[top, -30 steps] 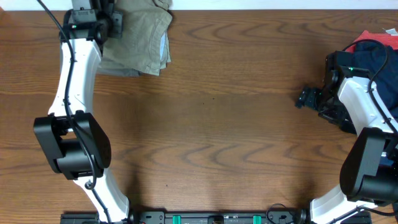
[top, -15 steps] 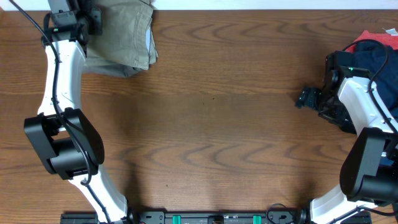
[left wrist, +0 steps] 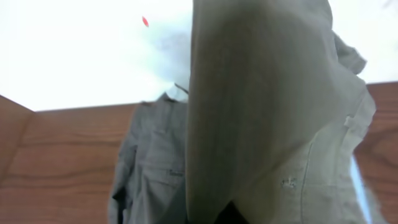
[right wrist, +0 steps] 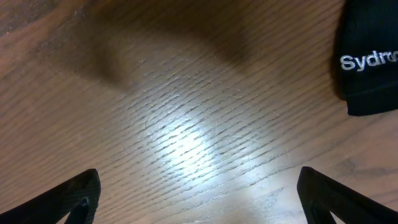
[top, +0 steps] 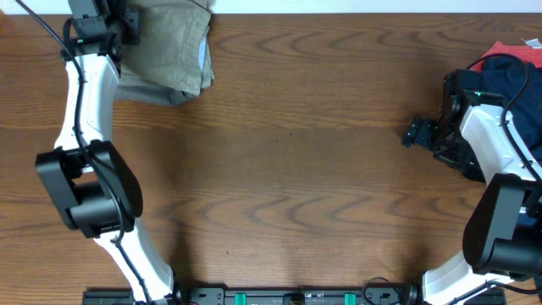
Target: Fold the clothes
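Note:
A folded khaki garment (top: 165,47) lies at the table's far left corner. My left gripper (top: 127,25) is at its left edge and shut on the cloth. In the left wrist view the khaki fabric (left wrist: 267,112) hangs across the lens and hides the jaws. My right gripper (top: 415,133) is open and empty over bare wood at the right; its fingertips show in the bottom corners of the right wrist view (right wrist: 199,199). A navy garment (top: 508,72) with white lettering (right wrist: 370,62) lies on a red one (top: 512,49) at the far right.
The wooden table (top: 288,169) spans the view between the two arms. The far edge of the table runs just behind the khaki garment. The clothes pile sits behind my right arm at the table's right edge.
My left gripper has pulled the khaki garment to the left, toward the table's far left corner, and is still moving. The right arm has not moved.

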You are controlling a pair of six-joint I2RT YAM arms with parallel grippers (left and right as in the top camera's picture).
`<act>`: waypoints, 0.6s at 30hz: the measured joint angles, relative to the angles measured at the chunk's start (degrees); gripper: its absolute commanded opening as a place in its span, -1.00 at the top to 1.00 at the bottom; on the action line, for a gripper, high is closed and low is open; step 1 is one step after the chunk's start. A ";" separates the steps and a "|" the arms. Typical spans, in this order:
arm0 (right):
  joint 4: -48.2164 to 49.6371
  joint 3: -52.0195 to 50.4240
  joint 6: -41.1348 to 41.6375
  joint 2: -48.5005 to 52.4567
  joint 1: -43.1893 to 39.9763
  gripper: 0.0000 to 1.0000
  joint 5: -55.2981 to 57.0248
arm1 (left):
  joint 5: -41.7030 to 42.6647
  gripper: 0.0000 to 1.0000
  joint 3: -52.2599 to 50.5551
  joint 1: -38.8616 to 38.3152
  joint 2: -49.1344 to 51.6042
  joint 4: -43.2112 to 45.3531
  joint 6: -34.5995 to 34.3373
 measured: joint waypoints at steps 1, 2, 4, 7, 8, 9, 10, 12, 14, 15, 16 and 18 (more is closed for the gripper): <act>0.00 0.00 0.00 0.00 0.00 -0.99 0.00 | -0.59 0.88 0.00 0.00 0.85 0.48 0.00; 0.02 0.00 0.00 0.00 0.00 -0.98 0.00 | -1.14 0.88 0.00 0.00 1.57 0.98 0.00; 0.02 0.00 0.00 0.00 0.00 -0.99 0.00 | -2.56 0.88 0.00 0.09 2.93 1.88 0.02; 0.00 0.00 0.00 0.00 0.00 -0.98 0.00 | -3.98 0.88 0.00 0.61 4.33 3.61 0.13; 0.00 0.00 0.00 0.00 0.00 -0.98 0.00 | -4.11 0.88 0.00 0.90 4.63 4.24 0.15; 0.02 0.00 0.00 0.00 0.00 -0.99 0.00 | -4.20 0.88 0.00 1.22 4.81 4.85 0.15; 0.00 0.00 0.00 0.00 0.00 -0.98 0.00 | -4.22 0.87 0.00 1.51 4.85 5.27 0.15; 0.00 0.00 0.00 0.00 0.00 -0.99 0.00 | -4.37 0.88 0.00 2.19 4.90 6.34 0.15; 0.00 0.00 0.00 0.00 0.00 -0.98 0.00 | -4.39 0.88 0.00 3.08 4.90 7.89 0.15; 0.00 0.00 0.00 0.00 0.00 -0.99 0.00 | -4.39 0.88 0.00 3.45 4.90 8.26 0.17; 0.00 0.00 0.00 0.00 0.00 -0.99 0.00 | -4.39 0.88 0.00 4.02 4.90 8.39 0.15; 0.00 0.00 0.00 0.00 0.00 -0.99 0.00 | -4.39 0.87 0.00 4.83 4.90 8.39 0.17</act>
